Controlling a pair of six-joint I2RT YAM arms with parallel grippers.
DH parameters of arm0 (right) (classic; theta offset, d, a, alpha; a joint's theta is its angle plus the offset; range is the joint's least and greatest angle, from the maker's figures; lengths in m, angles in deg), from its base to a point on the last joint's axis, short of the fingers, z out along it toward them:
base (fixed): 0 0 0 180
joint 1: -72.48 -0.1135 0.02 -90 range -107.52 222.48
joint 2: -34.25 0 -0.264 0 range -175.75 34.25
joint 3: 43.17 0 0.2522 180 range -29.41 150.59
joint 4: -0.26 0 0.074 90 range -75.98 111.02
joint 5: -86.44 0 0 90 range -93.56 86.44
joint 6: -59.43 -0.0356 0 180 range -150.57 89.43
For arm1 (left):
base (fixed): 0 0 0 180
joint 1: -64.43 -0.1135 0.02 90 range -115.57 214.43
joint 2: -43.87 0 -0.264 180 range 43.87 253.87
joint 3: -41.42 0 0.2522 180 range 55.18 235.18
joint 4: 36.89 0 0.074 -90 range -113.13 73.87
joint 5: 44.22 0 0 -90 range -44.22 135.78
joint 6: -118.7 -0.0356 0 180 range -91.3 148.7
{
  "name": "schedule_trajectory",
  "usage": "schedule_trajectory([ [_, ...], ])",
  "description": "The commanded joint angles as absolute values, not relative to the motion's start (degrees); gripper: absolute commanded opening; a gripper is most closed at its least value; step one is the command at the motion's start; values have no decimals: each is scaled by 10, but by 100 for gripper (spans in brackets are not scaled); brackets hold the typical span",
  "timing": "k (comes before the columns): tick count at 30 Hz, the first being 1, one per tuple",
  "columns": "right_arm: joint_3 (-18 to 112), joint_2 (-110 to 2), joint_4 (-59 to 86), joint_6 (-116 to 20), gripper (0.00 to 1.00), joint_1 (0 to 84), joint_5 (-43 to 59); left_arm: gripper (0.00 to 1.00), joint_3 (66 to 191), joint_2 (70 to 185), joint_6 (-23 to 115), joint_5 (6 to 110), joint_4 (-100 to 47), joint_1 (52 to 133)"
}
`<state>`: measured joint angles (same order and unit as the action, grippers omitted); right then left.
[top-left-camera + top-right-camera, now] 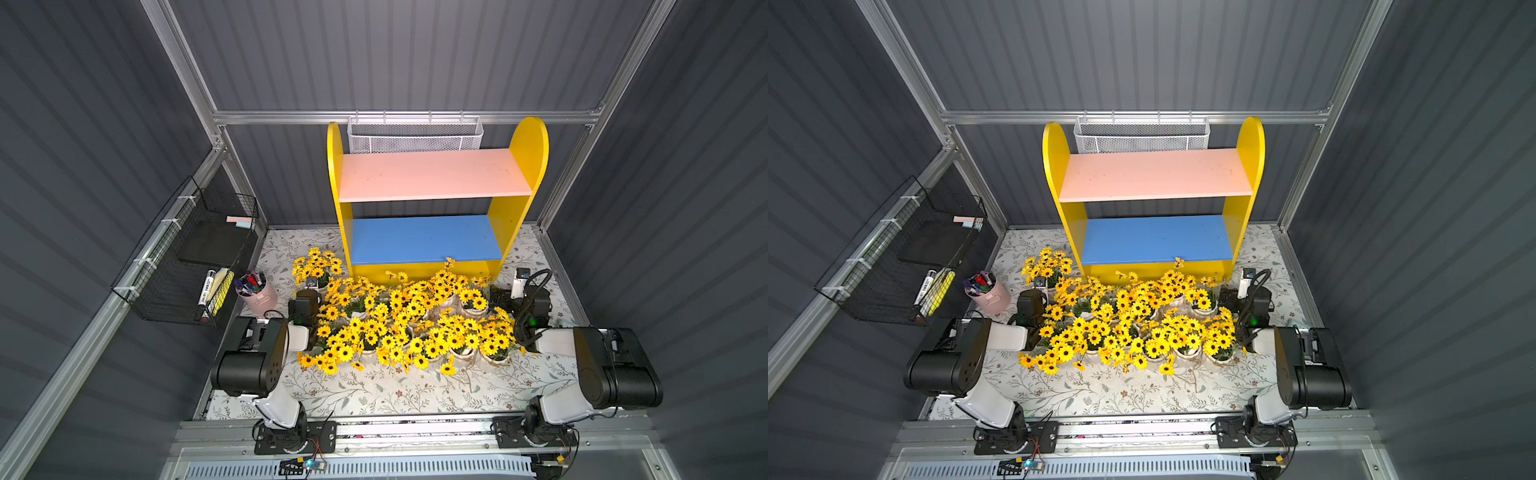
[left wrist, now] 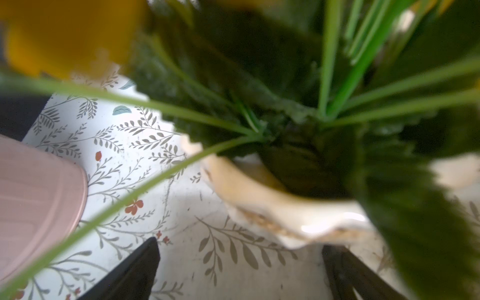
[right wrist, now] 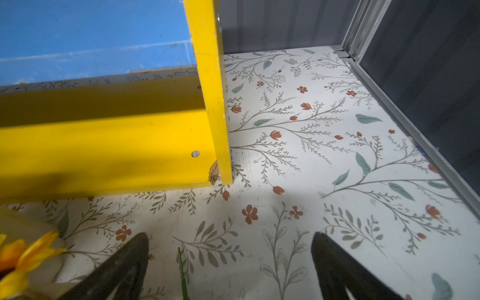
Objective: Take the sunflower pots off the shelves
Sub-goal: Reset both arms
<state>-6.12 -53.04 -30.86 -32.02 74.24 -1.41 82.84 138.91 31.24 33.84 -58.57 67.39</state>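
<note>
- Pots (image 1: 407, 328): all on table (image 1: 374, 395), crowded before the 2 bare shelves (image 1: 432, 174).
- Left gripper (image 2: 241, 245), right gripper (image 3: 230, 235): jaws wide apart, holding nothing.
- Risk: left jaws may snag stems (image 2: 181, 114), toppling a pot.

White arm shells (image 1: 299, 336), black joint housings (image 1: 245, 368), looping black cable (image 1: 518, 332), green light (image 1: 531, 321)

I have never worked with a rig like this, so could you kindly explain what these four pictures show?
The machine is two robot arms, each ending in a two-fingered gripper. Two pictures look down from overhead, almost identically; the other two come from cameras on the wrists. The sunflower pots are crowded on the flowered tablecloth in front of the shelves, whose pink and blue boards are bare. The left gripper is open with a pot ahead; the right gripper is open and holds nothing.
</note>
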Motion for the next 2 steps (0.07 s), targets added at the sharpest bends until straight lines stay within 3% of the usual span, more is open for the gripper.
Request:
schedule_trajectory([
  [1,-53,-526,-310,-314,99,740,-17,99,818,1413,287,347,-492,679],
  [2,-53,-526,-310,-314,99,740,-17,100,817,1412,287,347,-492,679],
])
